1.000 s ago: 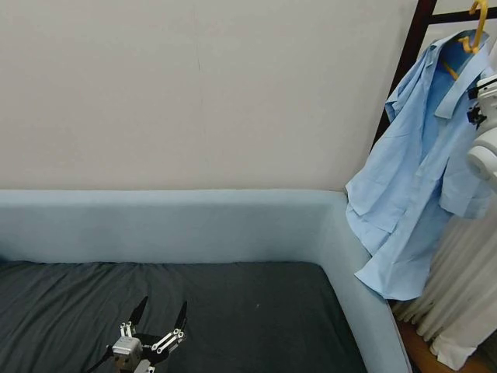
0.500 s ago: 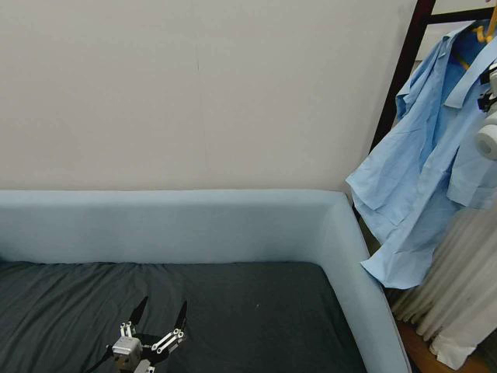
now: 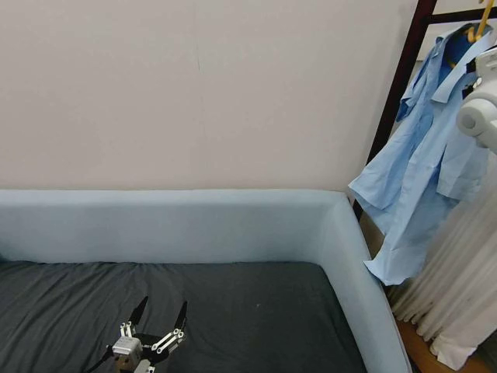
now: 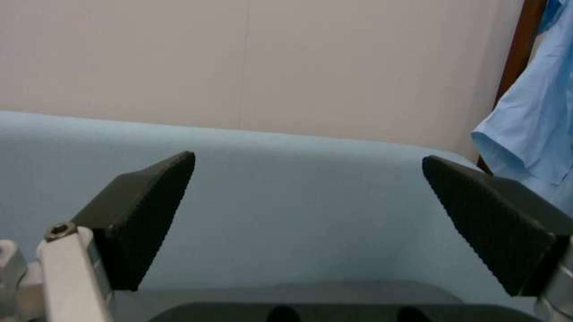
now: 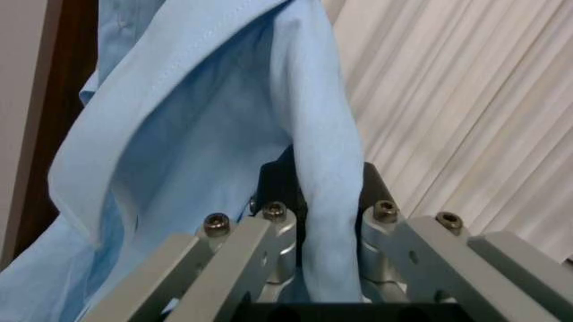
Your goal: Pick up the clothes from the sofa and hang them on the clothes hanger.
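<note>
Blue shirt [image 3: 423, 171] hanging far right on yellow hanger [image 3: 483, 19], beside dark rack post [image 3: 400, 85], clear of sofa [image 3: 194, 225].
Judging cloth light, limp, prone to slipping; doubled collar or front edge offering the best hold.
Right gripper [image 5: 323, 184] pinching front fold, fingers clamping cloth.
Left gripper [image 3: 164, 305] idling near left, spread wide above the seat, touching nothing.

Yellow hanger [image 3: 483, 22]: top cut off at frame edge. Shirt [image 3: 419, 163]: rt side hidden behind right arm [image 3: 475, 116]. Right gripper [image 5: 315, 191] jaws: tips covered by shirt fold.
</note>
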Available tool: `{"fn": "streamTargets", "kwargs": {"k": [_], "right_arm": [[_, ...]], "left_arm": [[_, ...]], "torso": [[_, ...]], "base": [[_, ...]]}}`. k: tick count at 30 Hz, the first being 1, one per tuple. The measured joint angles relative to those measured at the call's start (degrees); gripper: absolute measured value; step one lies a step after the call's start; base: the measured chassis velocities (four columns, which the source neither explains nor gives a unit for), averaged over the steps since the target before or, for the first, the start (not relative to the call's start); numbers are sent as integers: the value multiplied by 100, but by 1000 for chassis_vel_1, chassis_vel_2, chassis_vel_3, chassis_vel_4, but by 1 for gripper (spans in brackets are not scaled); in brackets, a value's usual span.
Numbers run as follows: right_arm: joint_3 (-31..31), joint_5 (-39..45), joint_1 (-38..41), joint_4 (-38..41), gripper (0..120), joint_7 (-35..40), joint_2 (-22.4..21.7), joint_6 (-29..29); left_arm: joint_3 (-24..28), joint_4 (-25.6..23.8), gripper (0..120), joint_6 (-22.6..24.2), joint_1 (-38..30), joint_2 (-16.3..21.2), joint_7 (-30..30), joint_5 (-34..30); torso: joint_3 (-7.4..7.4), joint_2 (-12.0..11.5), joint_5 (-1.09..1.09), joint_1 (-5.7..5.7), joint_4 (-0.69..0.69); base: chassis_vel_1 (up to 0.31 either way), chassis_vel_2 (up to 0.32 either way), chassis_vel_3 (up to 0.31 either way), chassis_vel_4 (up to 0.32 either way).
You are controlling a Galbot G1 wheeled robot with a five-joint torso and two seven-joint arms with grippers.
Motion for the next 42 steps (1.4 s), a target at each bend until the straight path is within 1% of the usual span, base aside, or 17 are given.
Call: {"fn": "streamTargets", "kwargs": {"k": [2, 3, 7, 13, 18, 23, 35, 39, 42], "right_arm": [[-215, 198, 129, -121, 7, 133, 50, 0], [-215, 198, 129, -121, 7, 133, 50, 0], [-344, 644, 211, -269, 7, 360, 146, 1], [-344, 650, 203, -365, 7, 416, 266, 1], [-456, 525, 344, -691, 7, 382, 469, 1], [-630, 419, 523, -996, 7, 282, 612, 0], [-1033, 481, 814, -1388, 6, 191, 857, 0], [-1164, 555, 863, -1374, 5, 228, 864, 0], [-1194, 711, 795, -1181, 5, 355, 784, 2]], "left_arm": [[0, 0, 100, 0, 0, 0, 0, 0], [0, 0, 100, 0, 0, 0, 0, 0], [0, 0, 100, 0, 0, 0, 0, 0], [0, 0, 100, 0, 0, 0, 0, 0], [0, 0, 100, 0, 0, 0, 0, 0], [0, 0, 100, 0, 0, 0, 0, 0], [0, 0, 100, 0, 0, 0, 0, 0], [0, 0, 100, 0, 0, 0, 0, 0], [0, 0, 100, 0, 0, 0, 0, 0]], "torso": [[0, 0, 1, 0, 0], [0, 0, 1, 0, 0], [0, 0, 0, 0, 1], [0, 0, 1, 0, -1], [0, 0, 0, 0, 1], [0, 0, 1, 0, 0], [1, 0, 0, 0, 1], [0, 0, 0, 0, 0], [0, 0, 0, 0, 0]], "base": [[0, 0, 0, 0], [0, 0, 0, 0], [0, 0, 0, 0], [0, 0, 0, 0], [0, 0, 0, 0], [0, 0, 0, 0], [0, 0, 0, 0], [0, 0, 0, 0], [0, 0, 0, 0]]}}
